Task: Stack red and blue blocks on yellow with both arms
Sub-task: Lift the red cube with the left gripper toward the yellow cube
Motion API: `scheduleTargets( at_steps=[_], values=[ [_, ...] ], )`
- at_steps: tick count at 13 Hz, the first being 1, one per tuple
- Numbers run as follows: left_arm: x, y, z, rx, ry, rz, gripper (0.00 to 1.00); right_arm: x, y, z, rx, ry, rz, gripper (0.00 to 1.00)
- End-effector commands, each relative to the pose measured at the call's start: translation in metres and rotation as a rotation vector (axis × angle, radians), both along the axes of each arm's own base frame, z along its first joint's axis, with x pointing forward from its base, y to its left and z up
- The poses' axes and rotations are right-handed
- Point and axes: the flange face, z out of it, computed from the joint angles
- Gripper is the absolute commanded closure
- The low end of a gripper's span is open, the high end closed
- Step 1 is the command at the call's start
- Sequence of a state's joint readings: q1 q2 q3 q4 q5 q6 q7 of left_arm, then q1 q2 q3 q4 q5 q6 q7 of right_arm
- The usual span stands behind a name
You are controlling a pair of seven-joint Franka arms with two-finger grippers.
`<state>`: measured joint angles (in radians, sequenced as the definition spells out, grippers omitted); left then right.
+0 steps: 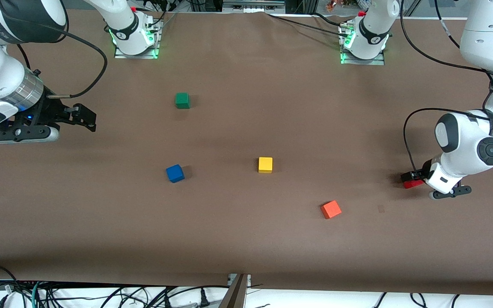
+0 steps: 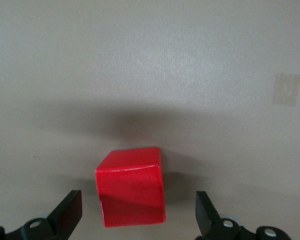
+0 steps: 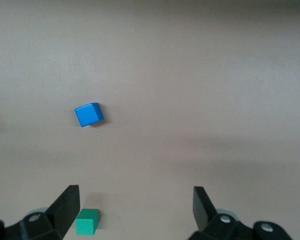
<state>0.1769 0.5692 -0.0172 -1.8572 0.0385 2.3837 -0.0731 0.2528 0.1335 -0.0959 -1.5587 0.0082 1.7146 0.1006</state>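
The left pincer is low at the left arm's end of the surface, with the red cube sitting on the surface between its fingers. In the left wrist view the fingers stand wide apart, a clear gap on each side of the red cube, so nothing is clamped. A small pale patch marks the surface a little way from this cube.

The right pincer hangs above the right arm's end of the surface, its fingers spread apart and holding nothing. The right wrist view shows the blue cube and the green cube on the surface below, well apart from each other.

The yellow cube lies near the middle of the surface with nothing on it. The blue cube rests toward the right arm's end from the yellow one, about as near the front camera. The green cube sits farther from that camera than the blue. The orange cube lies nearer the camera than the yellow, between it and the red cube, touching neither.
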Motion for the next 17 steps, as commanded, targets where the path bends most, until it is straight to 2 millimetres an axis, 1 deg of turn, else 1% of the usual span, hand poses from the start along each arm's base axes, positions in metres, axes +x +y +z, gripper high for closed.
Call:
scheduleTargets(
  at_steps=[1,2,4,5,6,7,8,9,11,12,13,14,15,16,17],
  values=[
    [-0.01,-0.002,0.002,-0.015,-0.002,0.023,0.18,0.002,-0.002,0.005,0.008,-0.009,0.008,0.0],
    [-0.01,-0.002,0.001,-0.014,-0.001,0.051,0.29,0.002,-0.002,0.005,0.008,-0.01,0.008,0.0],
    [-0.01,-0.003,0.0,-0.013,0.001,0.063,0.58,0.003,-0.003,0.004,0.008,-0.009,0.004,0.0],
    [-0.009,-0.004,0.003,-0.012,-0.002,0.061,0.75,0.002,-0.003,0.005,0.008,-0.01,0.006,0.0],
    [-0.006,-0.005,0.008,-0.013,-0.008,0.05,0.87,0.003,-0.003,0.004,0.008,-0.009,0.004,0.0],
    [0.0,-0.011,0.025,-0.011,-0.033,0.035,0.95,0.003,-0.004,0.004,0.008,-0.01,0.003,0.0],
    [0.005,-0.027,0.047,-0.011,-0.04,0.011,0.98,0.003,-0.004,0.004,0.008,-0.009,0.004,0.0],
    [0.011,-0.051,0.069,-0.016,-0.032,-0.025,0.99,0.003,-0.004,0.004,0.008,-0.009,0.004,0.0],
    [0.027,-0.105,0.11,-0.029,-0.004,-0.099,1.0,0.003,-0.004,0.004,0.008,-0.01,0.004,0.0],
    [0.032,-0.135,0.127,-0.032,0.006,-0.123,1.0,0.003,-0.004,0.004,0.008,-0.01,0.004,0.0],
    [0.034,-0.17,0.141,-0.039,0.01,-0.151,1.0,0.003,-0.004,0.004,0.008,-0.01,0.004,0.0],
    [0.032,-0.216,0.152,-0.045,0.01,-0.178,1.0,0.003,-0.004,0.004,0.008,-0.01,0.003,0.0],
    [0.023,-0.27,0.159,-0.044,0.011,-0.2,1.0,0.003,-0.004,0.004,0.013,-0.013,-0.001,0.0],
    [0.009,-0.332,0.162,-0.035,-0.001,-0.248,1.0,0.007,-0.003,-0.002,0.015,-0.009,-0.001,0.0],
    [0.003,-0.38,0.153,-0.037,-0.002,-0.285,1.0,0.01,-0.003,-0.007,0.009,-0.01,0.004,0.0]
  ],
)
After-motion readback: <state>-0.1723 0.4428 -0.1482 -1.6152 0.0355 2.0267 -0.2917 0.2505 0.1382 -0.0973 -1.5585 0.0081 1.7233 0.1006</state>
